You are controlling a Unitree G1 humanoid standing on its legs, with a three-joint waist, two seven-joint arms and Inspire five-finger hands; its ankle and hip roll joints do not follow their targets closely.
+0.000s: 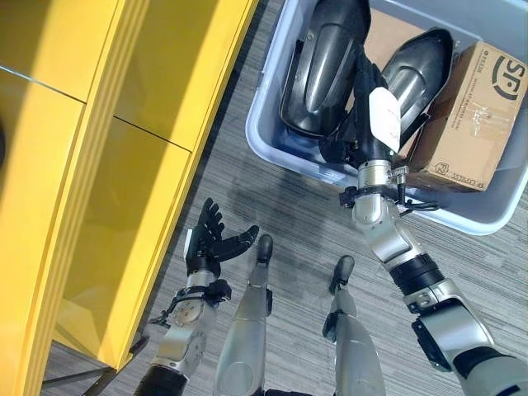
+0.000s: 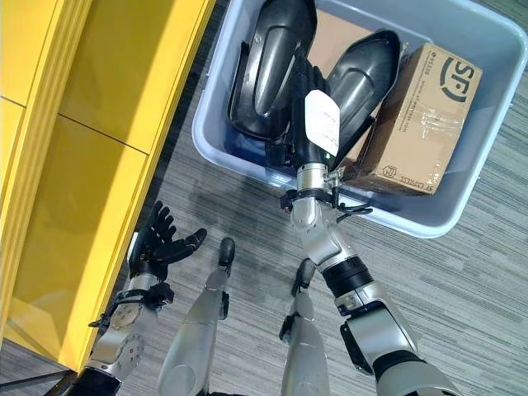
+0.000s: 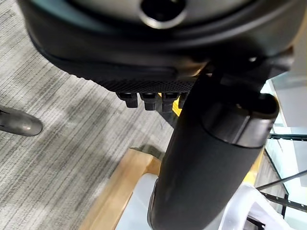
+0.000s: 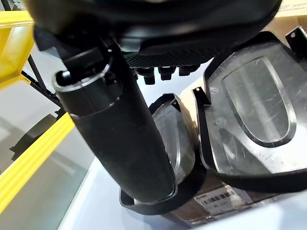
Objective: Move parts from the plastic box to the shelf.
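Left eye view is showing me two black moulded parts lying in the plastic box [image 1: 280, 153]: the larger shell part [image 1: 323, 66] is leaning toward the shelf side, and the second shell part [image 1: 417, 70] is lying just beside it, against a cardboard carton [image 1: 470, 115] that is sitting in the same box. I am reaching my right hand [image 1: 371, 124] in over the near rim of the box, between the two parts, with its white-covered back facing up. In the right wrist view the thumb is standing straight out and the fingers [image 4: 163, 72] are showing as a short row of tips past the palm, with both shells lying beyond them. I am not seeing them wrapped round either part, though the hand is lying against the larger shell part in the head views, and it is not gripping.

My left hand [image 1: 210, 239] is hanging well apart from the box, over the grey carpet [image 1: 272, 214], fingers spread wide and holding nothing, just beside the yellow shelf [image 1: 99, 165] running along the left.
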